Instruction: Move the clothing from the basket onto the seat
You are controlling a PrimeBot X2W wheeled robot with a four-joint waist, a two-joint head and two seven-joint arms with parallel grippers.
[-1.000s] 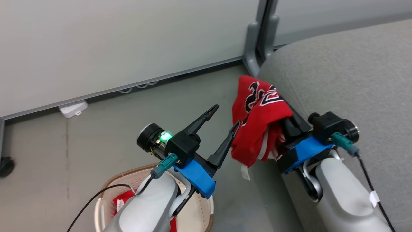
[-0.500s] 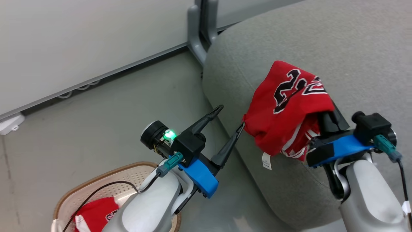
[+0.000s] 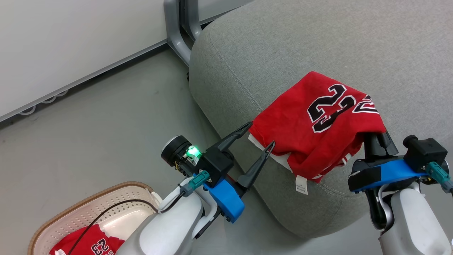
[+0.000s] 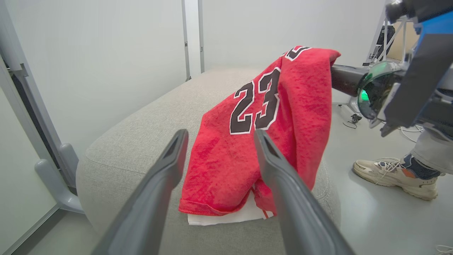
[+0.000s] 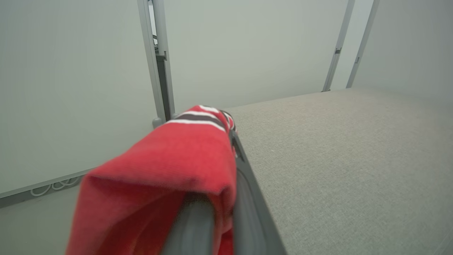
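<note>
The jersey (image 3: 311, 117) is soft, nubbly red cloth with a black 23 edged in white. It hangs in loose folds, with a white layer showing under its hem and a small white tag dangling. It is draped over the right gripper (image 3: 377, 139) like a tent, and its lower folds lie on the rounded corner of the seat (image 3: 283, 46) — a big block of grey woven fabric with a stitched seam along its edge. The right arm reaches up from the lower right over the seat's corner. Its 2 dark fingers sit close together, pinching the red cloth, and their tips are buried under it. The left gripper (image 3: 261, 134) points up and to the right toward the jersey's hem with its jaws spread wide and nothing between them; whether the upper tip touches the cloth cannot be told. A second jersey (image 3: 88, 242), also red with a 23, lies crumpled in the basket (image 3: 88, 198) — cream plastic pierced with small holes, brown woven rim, rounded corner — which stands on the smooth grey floor (image 3: 106, 124) at the lower left, well apart from the seat. In the left wrist view, a person's pale shoe (image 4: 393, 173) rests on the floor beyond the seat.
</note>
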